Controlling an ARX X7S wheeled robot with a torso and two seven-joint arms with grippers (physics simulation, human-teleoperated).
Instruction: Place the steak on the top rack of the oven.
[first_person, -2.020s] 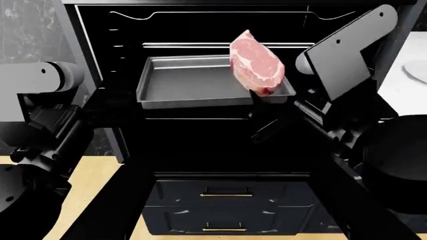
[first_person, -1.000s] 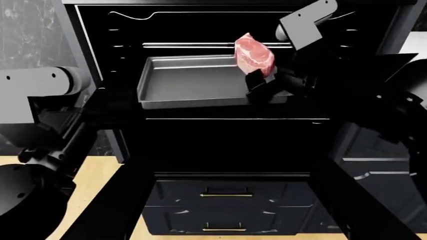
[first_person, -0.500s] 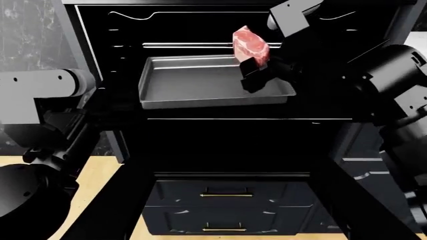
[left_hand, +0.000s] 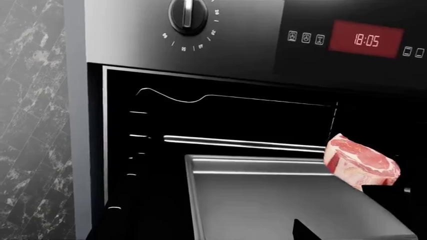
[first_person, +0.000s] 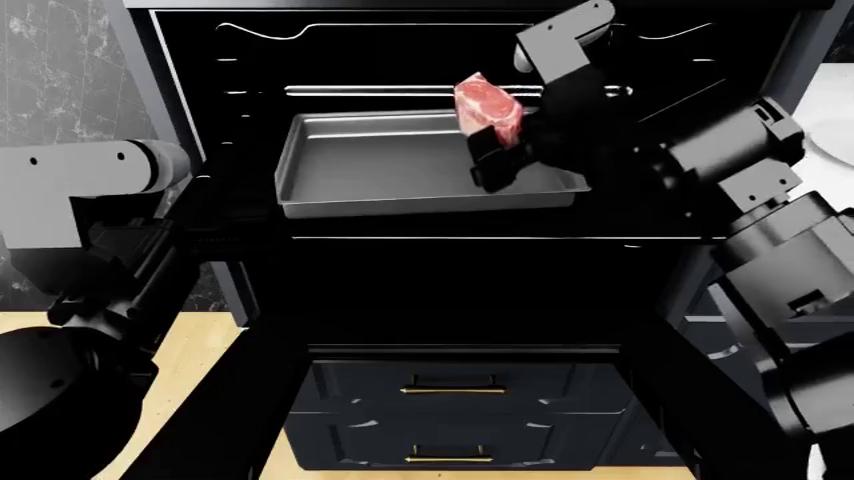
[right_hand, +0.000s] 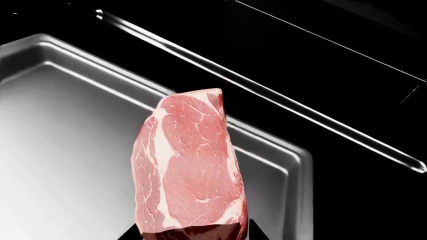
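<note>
Steak (first_person: 483, 105) (right_hand: 190, 167) (left_hand: 361, 162): red-pink with white marbling, held on edge above the right part of a silvery baking tray (first_person: 387, 165) (right_hand: 60, 125) (left_hand: 267, 200), lower end pinched in the right claw (first_person: 491, 160). Right claw clamped on the steak, black fingers (right_hand: 257, 234) just visible at the meat's base in the right wrist view. Tray sitting at the mouth of the oven (first_person: 240, 60) (left_hand: 220, 120), projecting forward from the dark cavity, with a silvery rack bar (first_person: 374, 90) (right_hand: 267, 95) (left_hand: 247, 143) running behind it and behind the steak. Ribbed side wall visible at the cavity's left. Above the cavity, in the left wrist view, a round knob (left_hand: 191, 15) and a red display (left_hand: 366, 39) reading 18:05. Left claw just visible at the bottom edge of the left wrist view; the left arm (first_person: 94, 200), low at the left of the oven. Below, dark drawers (first_person: 454, 400) with brass handles.
</note>
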